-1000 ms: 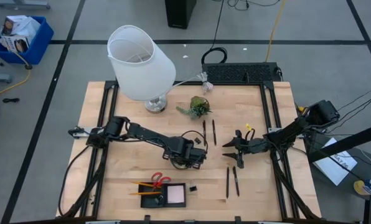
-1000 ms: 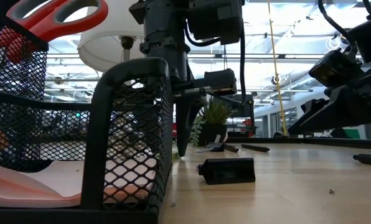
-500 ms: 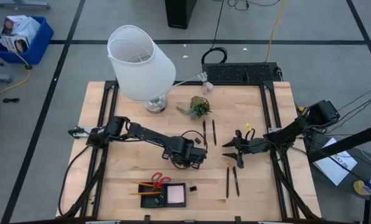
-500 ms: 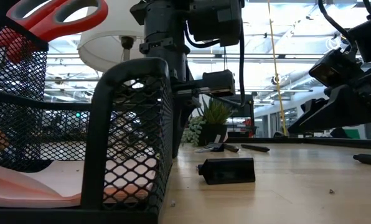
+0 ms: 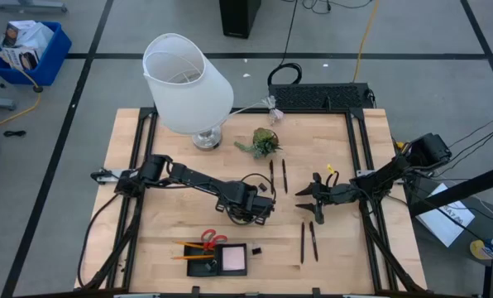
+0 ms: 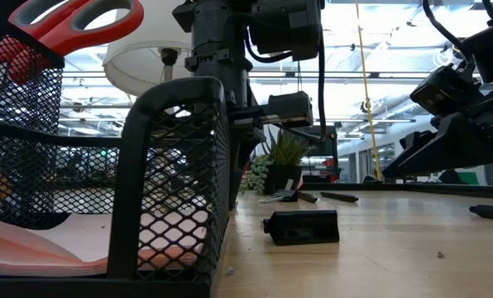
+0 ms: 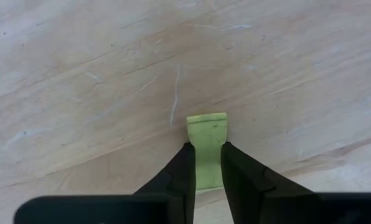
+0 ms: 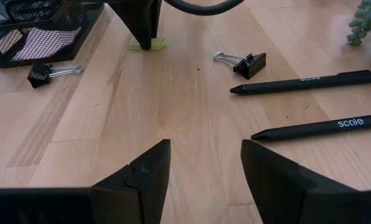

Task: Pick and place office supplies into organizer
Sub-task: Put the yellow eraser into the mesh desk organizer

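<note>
Two fingers of my left gripper (image 7: 204, 167) stand narrowed to a slim gap, pressed to either side of the small yellow-green piece (image 7: 207, 143), which lies flat on the wooden table (image 7: 79, 93); its far end pokes out beyond my tips. Tips down at the table surface, because so thin a piece can only be pinched from its edges. Whether the pinch is firm enough to lift, I cannot say. Organizer (image 5: 217, 259), a black mesh tray, sits well behind my left fingers toward the table's near edge, already carrying the pink sticky-note pad (image 5: 233, 259) and red-handled scissors (image 5: 209, 241); likely the piece goes there next. My right gripper (image 8: 201, 163) waits with fingers spread wide and empty. Ahead of them lie two black pens (image 8: 307, 82) and a binder clip (image 8: 244, 62); another clip (image 8: 45, 72) rests just beside the organizer's wall.
</note>
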Controlling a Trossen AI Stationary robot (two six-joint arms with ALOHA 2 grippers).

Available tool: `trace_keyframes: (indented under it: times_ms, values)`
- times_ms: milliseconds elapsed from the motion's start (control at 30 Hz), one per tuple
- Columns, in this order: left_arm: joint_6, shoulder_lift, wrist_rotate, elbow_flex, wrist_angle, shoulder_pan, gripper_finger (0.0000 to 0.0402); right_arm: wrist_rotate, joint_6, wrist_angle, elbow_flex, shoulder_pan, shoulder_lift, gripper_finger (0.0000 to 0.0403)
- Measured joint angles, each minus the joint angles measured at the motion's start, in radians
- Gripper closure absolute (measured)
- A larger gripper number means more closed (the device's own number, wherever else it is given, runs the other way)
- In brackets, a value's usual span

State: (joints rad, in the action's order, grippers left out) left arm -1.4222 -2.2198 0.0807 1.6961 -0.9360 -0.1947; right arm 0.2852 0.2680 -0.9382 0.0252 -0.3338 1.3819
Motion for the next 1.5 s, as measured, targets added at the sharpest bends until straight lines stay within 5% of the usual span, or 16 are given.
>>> trace_keyframes:
  times_ms: [967, 1500]
  values:
    - [0.026, 0.05, 0.009, -0.001, 0.046, 0.03, 0.033, 0.0, 0.0, -0.013, 0.0, 0.0, 0.0, 0.0211]
    - [0.15, 0.236, -0.03, -0.001, 0.049, 0.027, 0.033, 0.0, 0.0, -0.02, 0.0, 0.0, 0.0, 0.0211]
